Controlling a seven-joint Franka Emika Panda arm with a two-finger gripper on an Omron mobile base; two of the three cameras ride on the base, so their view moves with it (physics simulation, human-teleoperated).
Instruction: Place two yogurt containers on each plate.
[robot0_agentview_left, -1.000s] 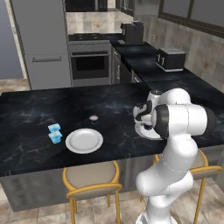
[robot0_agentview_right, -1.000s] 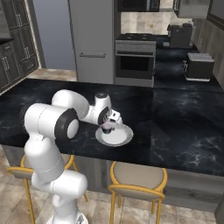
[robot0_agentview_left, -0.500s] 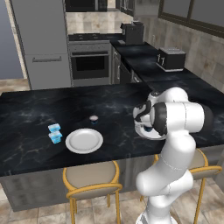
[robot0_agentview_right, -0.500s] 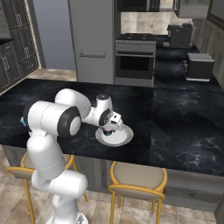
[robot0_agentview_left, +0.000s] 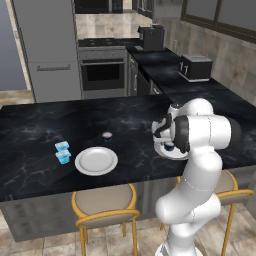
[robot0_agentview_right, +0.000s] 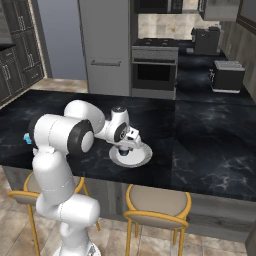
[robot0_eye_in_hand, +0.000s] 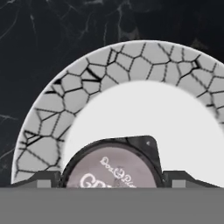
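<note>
Four cups: two on the left, one mid-surface, one at the right.
Blue cups (robot0_agentview_left: 63, 152): you see two squarish light-blue cups touching, just left of the bare plate (robot0_agentview_left: 96, 160); likely light and stiff, so grip across their flat sides.
Lone dark cup (robot0_agentview_left: 106, 135): round, pale lid, just beyond that plate on the black surface (robot0_agentview_left: 45, 125).
Right plate (robot0_agentview_right: 143, 156): crackle-patterned rim, plain centre.
Dark cup under hand (robot0_eye_in_hand: 113, 168): round, printed pale lid, standing on the right plate; a smooth wall may slip, so pinch its sides below the lid.
Hand (robot0_agentview_right: 123, 149): directly over this cup, fingertips flanking it; you cannot tell whether they press or stand clear.
</note>
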